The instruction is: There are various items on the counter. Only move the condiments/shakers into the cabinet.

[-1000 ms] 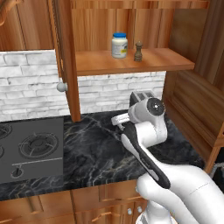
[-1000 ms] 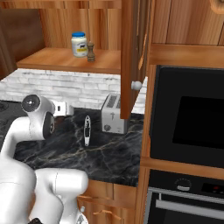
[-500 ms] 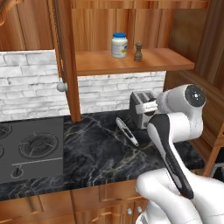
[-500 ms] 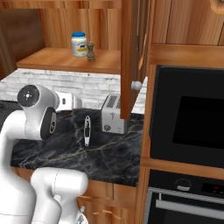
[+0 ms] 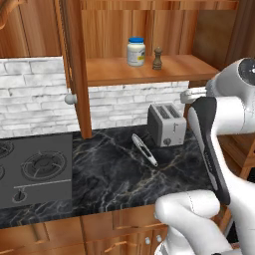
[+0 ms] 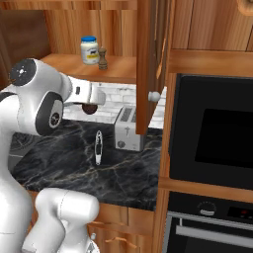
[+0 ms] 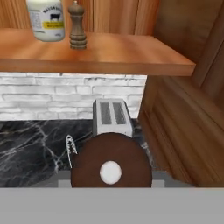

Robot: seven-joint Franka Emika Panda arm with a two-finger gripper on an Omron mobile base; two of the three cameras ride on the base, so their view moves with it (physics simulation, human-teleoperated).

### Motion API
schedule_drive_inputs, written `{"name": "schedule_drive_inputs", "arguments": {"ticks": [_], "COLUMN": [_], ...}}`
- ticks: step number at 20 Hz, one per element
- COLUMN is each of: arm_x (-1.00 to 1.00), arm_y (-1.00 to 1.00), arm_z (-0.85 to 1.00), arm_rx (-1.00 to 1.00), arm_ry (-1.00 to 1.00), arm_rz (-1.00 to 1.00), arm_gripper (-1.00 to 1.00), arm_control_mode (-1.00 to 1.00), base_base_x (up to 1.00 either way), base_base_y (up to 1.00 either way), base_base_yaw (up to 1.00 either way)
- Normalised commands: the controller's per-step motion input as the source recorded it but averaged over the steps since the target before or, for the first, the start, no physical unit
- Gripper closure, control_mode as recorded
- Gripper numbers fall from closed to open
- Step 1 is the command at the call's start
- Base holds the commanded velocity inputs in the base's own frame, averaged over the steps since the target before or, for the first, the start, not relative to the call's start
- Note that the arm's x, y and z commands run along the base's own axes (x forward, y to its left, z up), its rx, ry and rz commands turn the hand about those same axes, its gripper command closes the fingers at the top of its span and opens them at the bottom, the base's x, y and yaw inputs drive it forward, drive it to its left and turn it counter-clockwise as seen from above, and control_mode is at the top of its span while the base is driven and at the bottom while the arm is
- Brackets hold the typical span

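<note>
The white jar with a blue lid (image 5: 136,51) (image 6: 89,49) (image 7: 46,19) stands on the cabinet shelf (image 5: 149,70). A brown mill-shaped shaker (image 5: 158,58) (image 6: 103,58) (image 7: 77,27) stands just beside it. My gripper (image 6: 91,100) (image 5: 192,94) hovers above the black counter (image 5: 114,174), below and in front of the shelf's edge. It is shut on the second shaker (image 6: 89,108). In the hand view that shaker (image 7: 111,168) appears from above as a dark brown disc with a pale knob, and it hides my fingertips.
A silver toaster (image 5: 167,124) (image 6: 127,129) (image 7: 111,117) stands on the counter under the shelf, with the thin utensil (image 5: 144,149) (image 6: 98,147) beside it. The open cabinet door (image 5: 74,69) (image 6: 150,59) juts out. A stovetop (image 5: 30,169) and an oven (image 6: 217,128) flank the counter.
The arm has swung up and across from low over the counter toward the shelf, carrying the shaker. The jar, shelf shaker, toaster and utensil have not moved.
</note>
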Motion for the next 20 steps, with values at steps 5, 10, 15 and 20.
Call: {"name": "schedule_drive_inputs", "arguments": {"ticks": [5, 10, 15, 20], "arm_x": [-0.02, 0.00, 0.08, 0.19], "arm_y": [-0.32, -0.09, -0.19, -0.14], "arm_z": [0.20, 0.14, 0.41, 0.38], "arm_rx": [0.00, 0.01, 0.05, 0.02], "arm_ry": [-0.04, -0.06, -0.04, -0.06], "arm_rz": [-0.13, -0.01, 0.03, 0.03], "arm_gripper": [1.00, 1.00, 1.00, 1.00], "arm_control_mode": [-1.00, -1.00, -1.00, -1.00], "base_base_x": [0.00, 0.00, 0.00, 0.00], "base_base_y": [0.00, 0.00, 0.00, 0.00], "base_base_yaw": [0.00, 0.00, 0.00, 0.00]}}
